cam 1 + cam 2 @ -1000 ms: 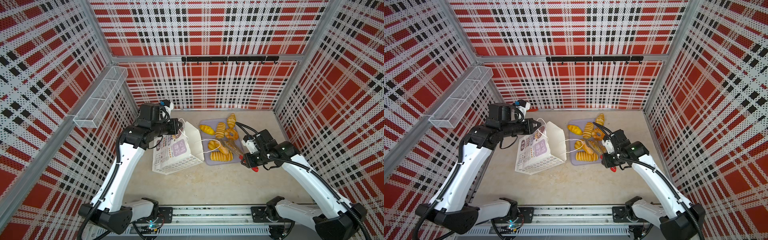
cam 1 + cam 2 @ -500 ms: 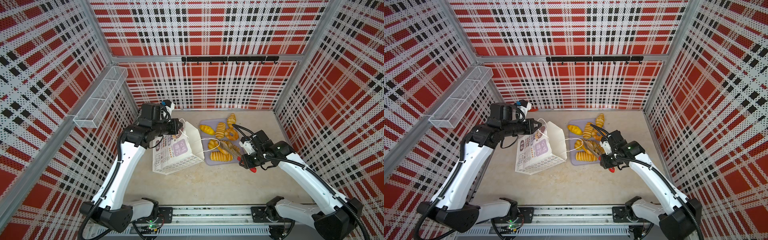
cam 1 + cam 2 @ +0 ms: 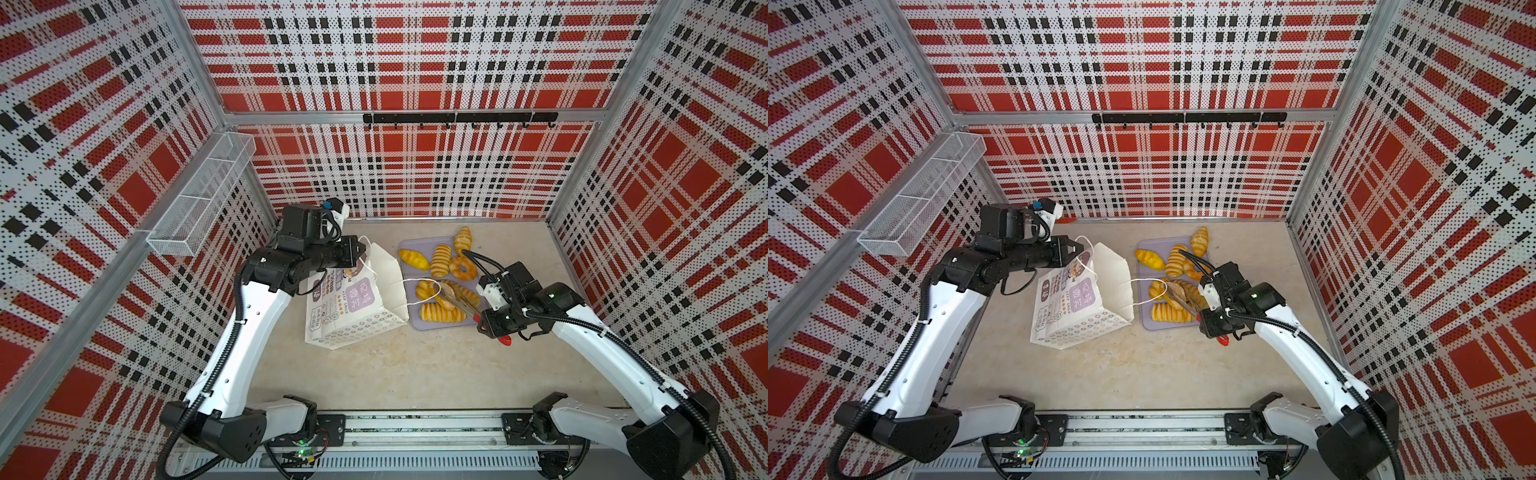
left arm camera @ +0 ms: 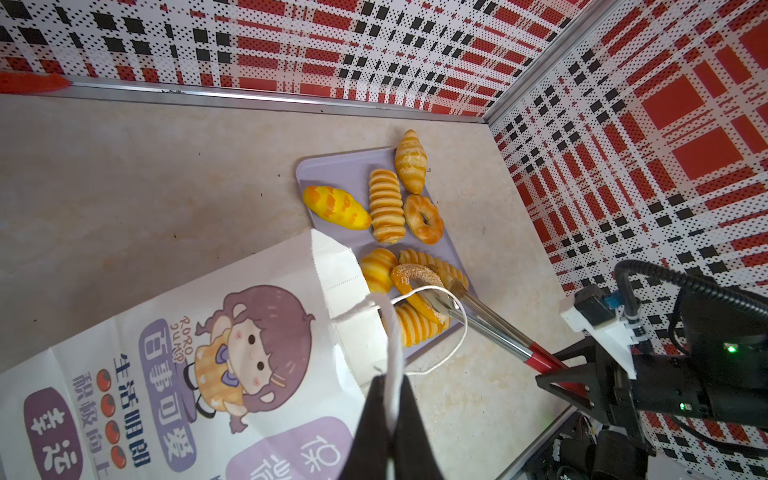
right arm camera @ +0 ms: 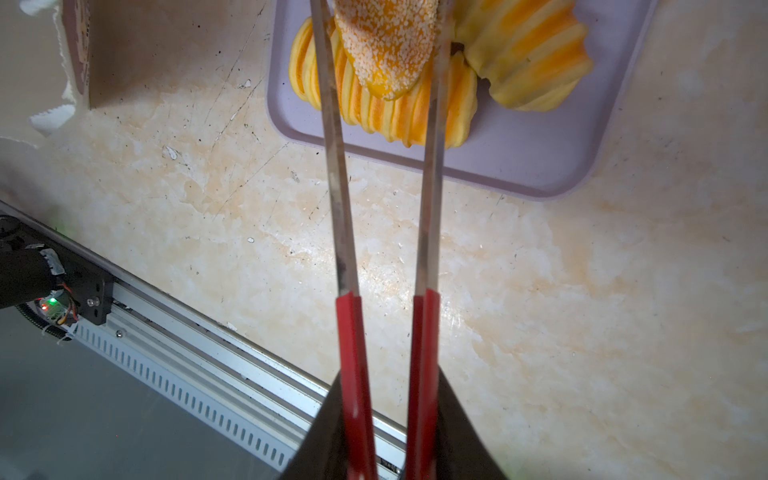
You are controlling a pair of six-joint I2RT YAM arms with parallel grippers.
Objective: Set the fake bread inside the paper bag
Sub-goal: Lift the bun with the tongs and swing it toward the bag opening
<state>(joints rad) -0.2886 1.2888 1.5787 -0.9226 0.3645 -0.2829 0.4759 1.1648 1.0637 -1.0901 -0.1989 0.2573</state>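
Our left tool (image 4: 390,388) is pressed together on the white cord handle (image 4: 390,332). It holds the paper bag (image 3: 353,303) tilted, with the open mouth facing away from this tool toward the tray (image 5: 519,166). Our right tool (image 5: 388,399) pinches the red handles of the tongs (image 5: 345,232), whose metal arms run straight out ahead of it. At their tips the tongs squeeze the sesame bun (image 5: 386,45) over a ridged loaf (image 5: 374,112); we cannot tell whether it is lifted clear. The rest of the fake bread (image 3: 440,259) lies on the tray beyond. We judge the bag's mouth to be near, off to the left of the tongs. The right arm is the nearer one, so it has to carry the bun left into the opening.
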